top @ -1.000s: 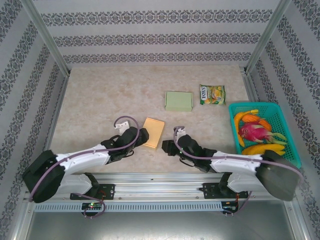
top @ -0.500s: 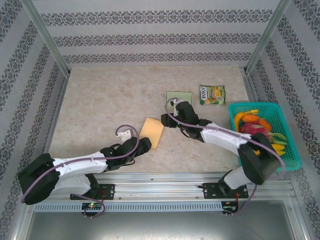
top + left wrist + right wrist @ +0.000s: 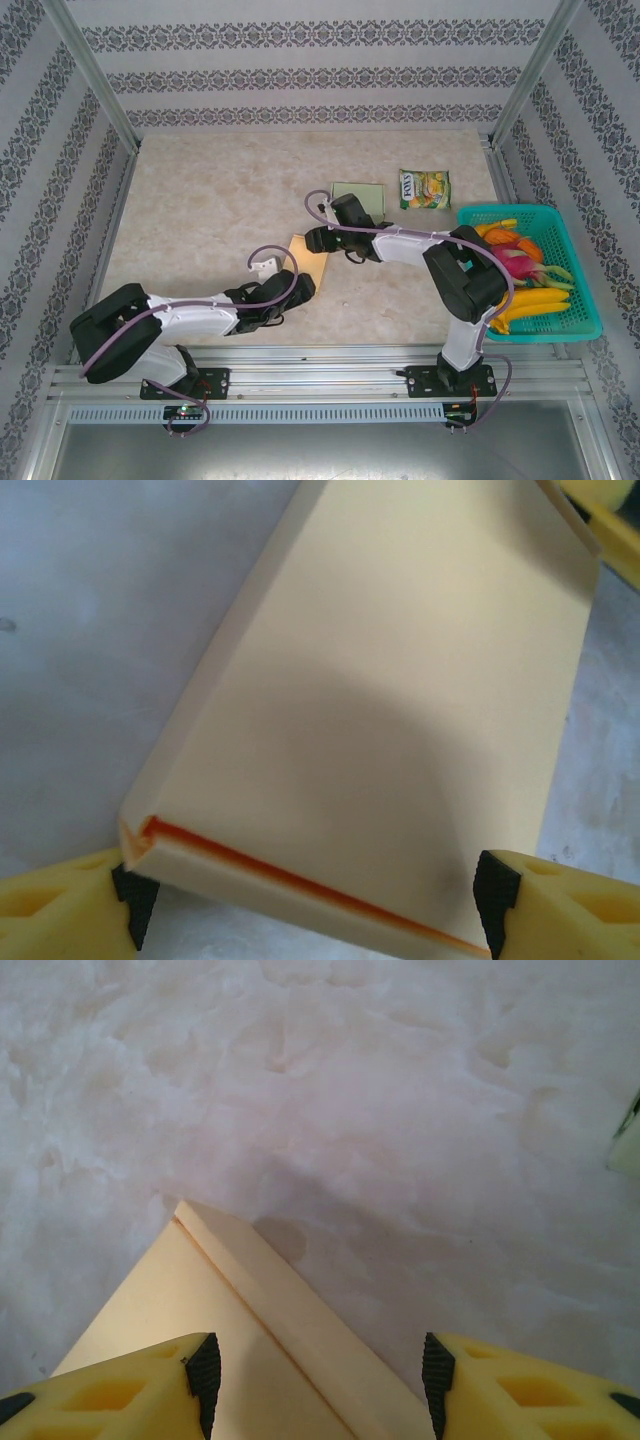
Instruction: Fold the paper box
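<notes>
Teal basket (image 3: pixel 545 335) of fruit (image 3: pixel 515 268) is sitting at the table's (image 3: pixel 200 200) right edge, well apart from the work. A snack packet (image 3: pixel 425 188) is lying further back, and the right arm (image 3: pixel 410 242) is partly covering the pale green box (image 3: pixel 370 195) beside it.

The paper box (image 3: pixel 380 680) is lying flat near the table's middle, its long axis running near to far, with the far end leaning slightly right. The left gripper (image 3: pixel 312 905) is standing wide, pads flanking the box's near end; whether they are pressing it I cannot tell. The right gripper (image 3: pixel 315 1380) is hovering, jaws apart, over a far corner.

A second ago the right arm was stretched out beside the box's near end. It is now reaching over the box's far end. The left gripper has shifted from the box's left side to its near end.
</notes>
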Robot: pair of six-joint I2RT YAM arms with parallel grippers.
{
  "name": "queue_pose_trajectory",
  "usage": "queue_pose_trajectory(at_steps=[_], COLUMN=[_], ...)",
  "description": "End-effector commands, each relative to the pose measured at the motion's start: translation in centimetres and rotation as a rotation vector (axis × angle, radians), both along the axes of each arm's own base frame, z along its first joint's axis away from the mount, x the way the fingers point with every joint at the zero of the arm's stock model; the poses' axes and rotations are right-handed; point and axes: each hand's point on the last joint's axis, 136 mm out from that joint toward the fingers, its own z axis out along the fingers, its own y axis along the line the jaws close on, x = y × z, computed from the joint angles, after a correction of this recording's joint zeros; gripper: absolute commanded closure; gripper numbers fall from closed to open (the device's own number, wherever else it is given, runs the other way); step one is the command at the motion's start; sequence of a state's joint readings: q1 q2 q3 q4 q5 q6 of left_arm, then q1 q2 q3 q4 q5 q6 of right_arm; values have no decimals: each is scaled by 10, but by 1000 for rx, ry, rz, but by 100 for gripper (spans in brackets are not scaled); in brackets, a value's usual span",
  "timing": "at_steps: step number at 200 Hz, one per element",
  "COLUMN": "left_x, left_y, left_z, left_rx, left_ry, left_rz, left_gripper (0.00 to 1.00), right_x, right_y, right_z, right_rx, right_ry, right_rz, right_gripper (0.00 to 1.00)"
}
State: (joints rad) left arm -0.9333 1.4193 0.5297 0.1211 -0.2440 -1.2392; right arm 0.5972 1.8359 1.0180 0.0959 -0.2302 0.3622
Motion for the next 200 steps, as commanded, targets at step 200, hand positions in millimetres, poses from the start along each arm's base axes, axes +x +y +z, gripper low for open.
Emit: queue_pose_trajectory(at_steps=[200], left_x=[80], left_y=[11], left_z=[19], left_rx=[98], left_ry=[-28], left_rz=[1], left_gripper=[32], right_x=[-63], right_y=[-26], right_z=[-2], right_rx=[176], right_ry=[19], right_rz=[-76], right_gripper=[55])
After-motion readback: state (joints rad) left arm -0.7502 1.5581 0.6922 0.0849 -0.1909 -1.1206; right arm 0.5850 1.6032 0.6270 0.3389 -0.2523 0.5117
